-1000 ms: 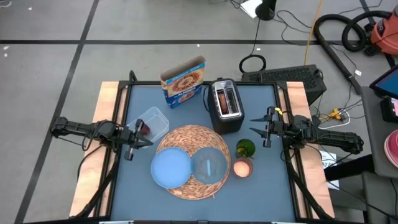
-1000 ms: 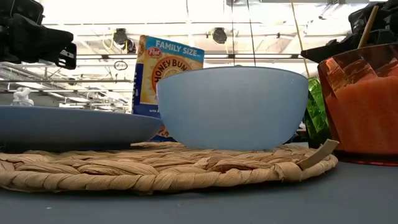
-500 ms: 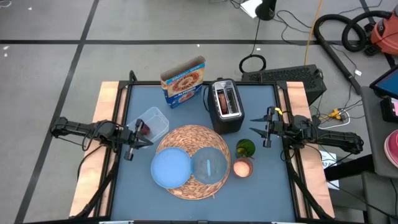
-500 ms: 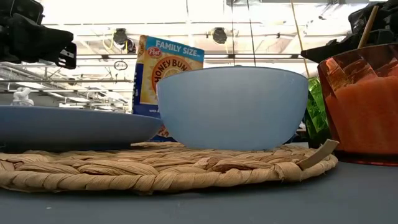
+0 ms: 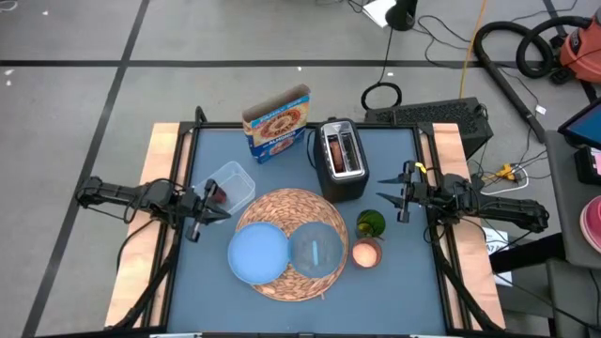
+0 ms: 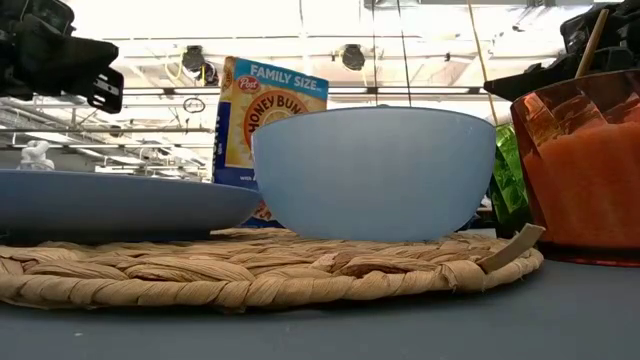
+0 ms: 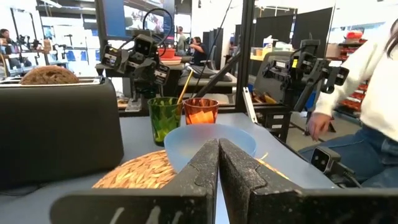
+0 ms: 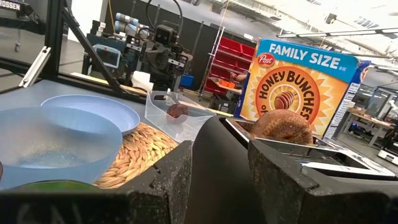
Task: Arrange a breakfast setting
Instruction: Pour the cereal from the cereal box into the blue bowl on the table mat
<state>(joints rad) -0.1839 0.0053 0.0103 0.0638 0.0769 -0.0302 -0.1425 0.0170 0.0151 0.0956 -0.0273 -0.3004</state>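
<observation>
A round straw mat [image 5: 299,214] lies at the table's middle near side. On it rest a light-blue plate [image 5: 257,254] and a light-blue bowl [image 5: 316,249]. An orange-pink cup [image 5: 366,253] stands right of the mat. A brown bagel [image 8: 281,127] sticks up from the toaster [image 5: 340,160]. A dark-red fruit [image 5: 218,194] lies in the clear tub [image 5: 233,183]. No loose cereal shows. My left gripper [image 5: 202,218] is shut and empty, above the table left of the plate [image 7: 218,143]. My right gripper [image 5: 402,199] is open and empty, right of the toaster [image 8: 219,149].
A cereal box [image 5: 277,122] stands at the far side, left of the toaster. A green cup [image 5: 371,223] stands just beyond the orange-pink cup. Wooden rails [image 5: 161,169] run along the table's left and right edges. A seated person [image 7: 367,93] shows beyond the table.
</observation>
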